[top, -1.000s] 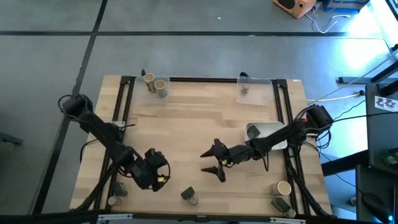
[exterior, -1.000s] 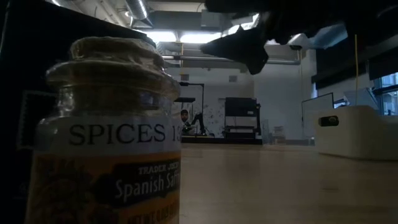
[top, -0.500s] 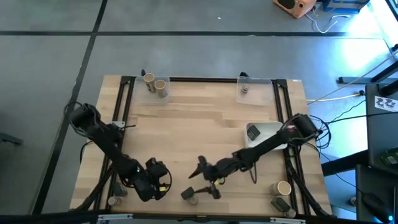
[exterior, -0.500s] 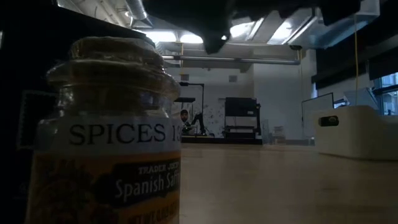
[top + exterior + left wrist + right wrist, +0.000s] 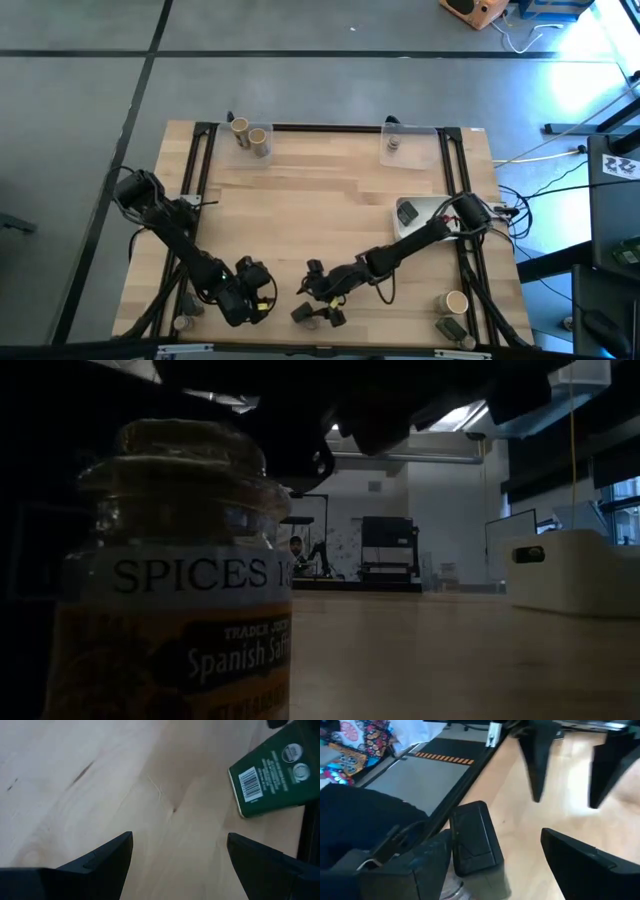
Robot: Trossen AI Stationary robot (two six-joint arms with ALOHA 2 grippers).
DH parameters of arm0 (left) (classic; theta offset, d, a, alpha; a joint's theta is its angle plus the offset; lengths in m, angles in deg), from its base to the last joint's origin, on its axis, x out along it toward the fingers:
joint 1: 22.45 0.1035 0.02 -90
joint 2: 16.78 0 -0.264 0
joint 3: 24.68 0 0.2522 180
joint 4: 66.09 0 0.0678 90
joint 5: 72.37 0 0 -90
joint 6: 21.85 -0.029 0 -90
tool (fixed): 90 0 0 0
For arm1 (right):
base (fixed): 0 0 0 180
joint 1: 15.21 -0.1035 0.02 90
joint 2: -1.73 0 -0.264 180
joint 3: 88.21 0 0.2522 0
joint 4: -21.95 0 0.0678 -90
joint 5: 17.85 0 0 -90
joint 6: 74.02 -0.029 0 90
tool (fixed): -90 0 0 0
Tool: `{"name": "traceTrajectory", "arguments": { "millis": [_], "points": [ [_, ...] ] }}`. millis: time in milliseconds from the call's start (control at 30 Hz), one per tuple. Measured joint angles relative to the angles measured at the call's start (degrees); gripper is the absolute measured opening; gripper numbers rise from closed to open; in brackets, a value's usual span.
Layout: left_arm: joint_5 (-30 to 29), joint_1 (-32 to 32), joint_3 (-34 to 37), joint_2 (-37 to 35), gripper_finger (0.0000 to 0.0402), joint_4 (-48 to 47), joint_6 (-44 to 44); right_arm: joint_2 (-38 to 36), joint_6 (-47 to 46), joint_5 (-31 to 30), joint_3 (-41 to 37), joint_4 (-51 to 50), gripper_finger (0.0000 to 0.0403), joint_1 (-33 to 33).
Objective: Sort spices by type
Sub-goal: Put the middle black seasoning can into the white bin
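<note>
A dark green boxy pack (image 5: pixel 300 312) stands at the table's near edge with a glass saffron jar (image 5: pixel 313 322) beside it; the jar (image 5: pixel 175 570) fills the low view. My right gripper (image 5: pixel 312 302) hangs low over them, open. In its wrist view the pack (image 5: pixel 472 840) sits between the open fingers (image 5: pixel 496 834), close to one of them, with no plain touch. My left gripper (image 5: pixel 258 298) stands just left of the pack, open and tipped down. Its wrist view shows bare wood between the fingers (image 5: pixel 180 836) and the pack's barcode face (image 5: pixel 275 780) beyond.
Tan cylinders (image 5: pixel 250 135) stand in a clear tray at the far left and a small jar (image 5: pixel 393 145) in one at the far right. A white dish (image 5: pixel 430 210) holds a pack. A cylinder (image 5: pixel 456 301) and a pack (image 5: pixel 450 328) stand near right, and another pack (image 5: pixel 190 305) near left.
My right gripper has swept toward the table's near edge and left, sinking and rolling, and now stands over the pack and jar. My left gripper has sunk a little toward the near edge, then kept still. Both have stayed open.
</note>
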Motion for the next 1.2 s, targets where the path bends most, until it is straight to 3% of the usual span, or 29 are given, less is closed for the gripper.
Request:
{"name": "traceTrajectory", "arguments": {
  "millis": [267,533,733,900,1200],
  "points": [
    [-0.28,0.03,0.0,0.0,0.0306,-0.25,-0.02,1.18,0.11,0.5,-0.2,-0.14,0.0303,-0.01],
    [-0.33,0.02,0.0,0.0,0.0306,-0.25,-0.02,1.1,0.09,-6.87,-0.11,0.23,0.0303,0.07],
    [-0.37,0.02,0.0,0.0,0.0306,0.38,-0.66,1.1,0.1,-7.37,0.55,-0.63,0.0303,0.05],
    [-0.96,0.06,0.0,0.0,0.0306,7.32,-8.2,1.07,0.08,-6.96,2.63,-6.41,0.0303,0.02],
    [-1.21,3.27,0.0,-0.07,0.0306,18.16,-31.94,0.06,-1.87,-5.41,6.9,-23.2,0.0303,-0.84]
  ]
}}
